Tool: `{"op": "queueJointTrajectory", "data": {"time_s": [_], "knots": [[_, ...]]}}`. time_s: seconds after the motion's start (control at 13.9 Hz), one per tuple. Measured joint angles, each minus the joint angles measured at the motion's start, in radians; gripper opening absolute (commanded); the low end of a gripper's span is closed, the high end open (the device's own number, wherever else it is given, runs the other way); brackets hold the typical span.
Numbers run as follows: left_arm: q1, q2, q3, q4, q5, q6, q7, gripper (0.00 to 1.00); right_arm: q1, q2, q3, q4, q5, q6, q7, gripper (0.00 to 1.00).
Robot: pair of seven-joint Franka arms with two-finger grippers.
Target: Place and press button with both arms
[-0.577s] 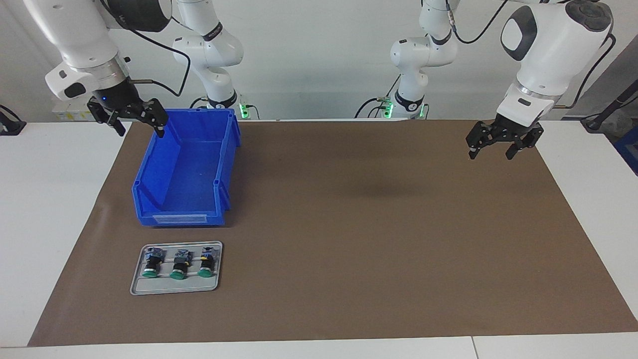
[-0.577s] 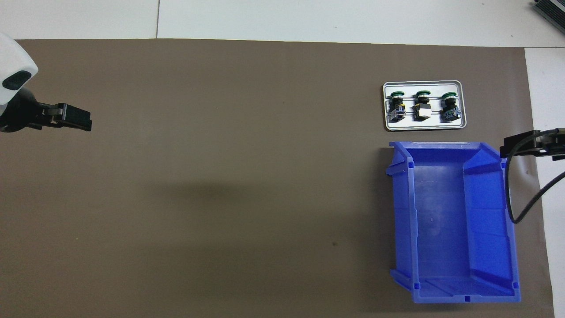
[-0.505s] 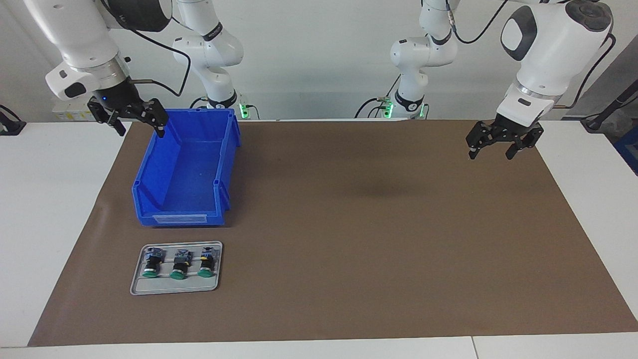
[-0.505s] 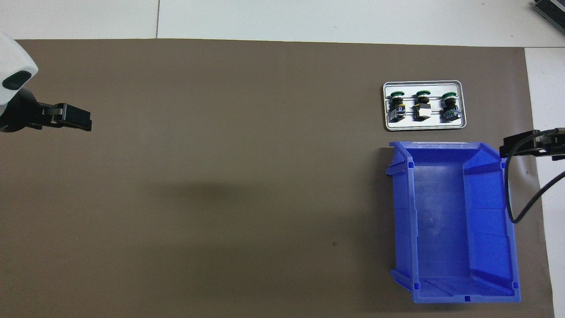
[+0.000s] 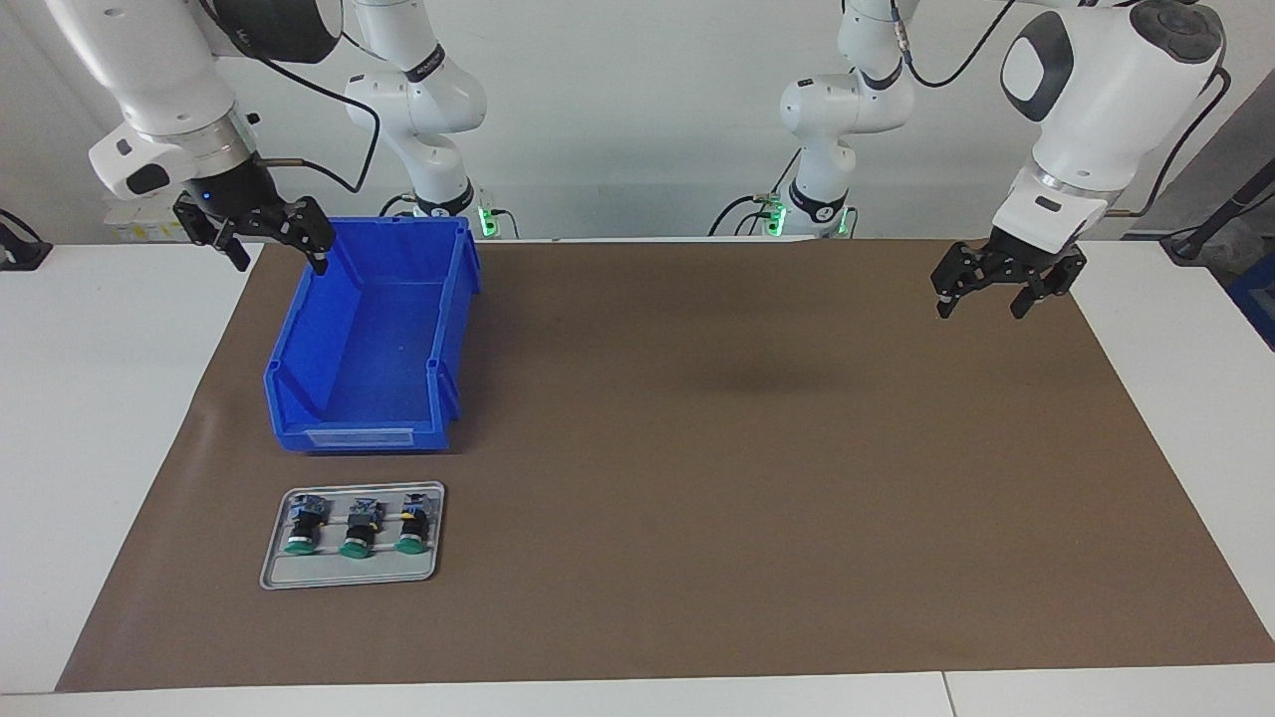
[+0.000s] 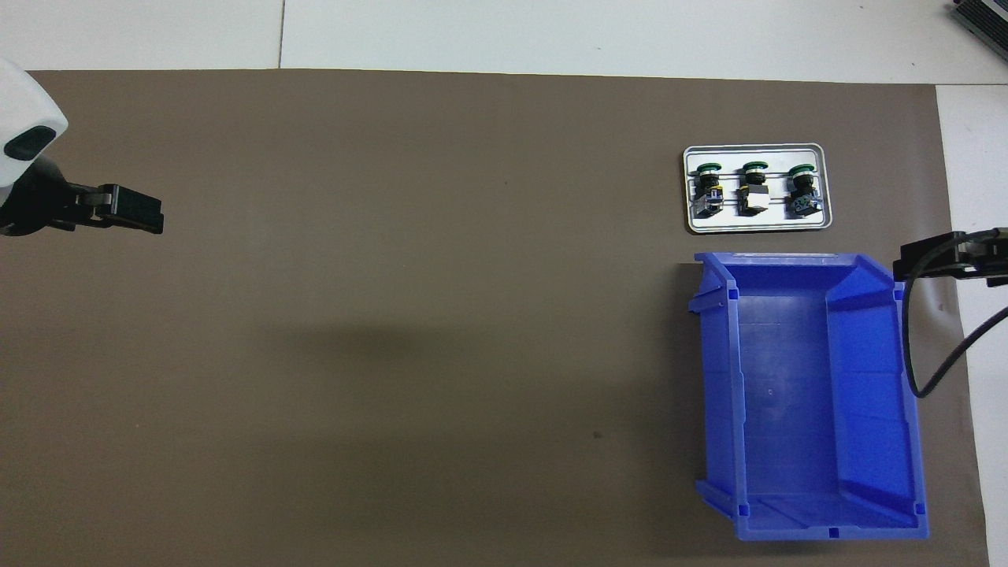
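Three push buttons (image 5: 355,526) lying side by side in one grey metal-looking tray (image 5: 349,573), green round caps pointing away from the robots, black cylindrical bodies and bluish terminal ends pointing toward them; none being touched. Tray, shallow and rectangular with rounded corners, sitting toward the right arm's end of the table, farther from the robots than one blue plastic bin (image 5: 369,398), apart from it by a narrow gap. Bin standing open-topped, smooth-walled, with nothing lying inside. Both resting on one matte brown mat (image 5: 747,478) covering a white table (image 5: 90,418); pale wall rising at the robots' end. Two arms showing: right gripper (image 5: 267,237) hovering over the bin's outer corner nearest the tray, fingers spread, holding nothing; left gripper (image 5: 981,294) hanging over bare mat at the left arm's end, fingers likewise spread and gripping nothing.
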Motion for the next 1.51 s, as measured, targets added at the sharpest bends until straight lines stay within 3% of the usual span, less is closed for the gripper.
{"op": "queueJointTrajectory", "data": {"time_s": [1.15, 1.51], "knots": [[0.0, 0.0, 0.0, 0.0, 0.0, 0.0, 0.0, 1.0, -0.001, 0.0, -0.001, 0.0, 0.0, 0.005, 0.0, 1.0], [0.0, 0.0, 0.0, 0.0, 0.0, 0.0, 0.0, 1.0, -0.001, 0.011, 0.0, -0.024, 0.0, 0.131, 0.0, 1.0]]}}
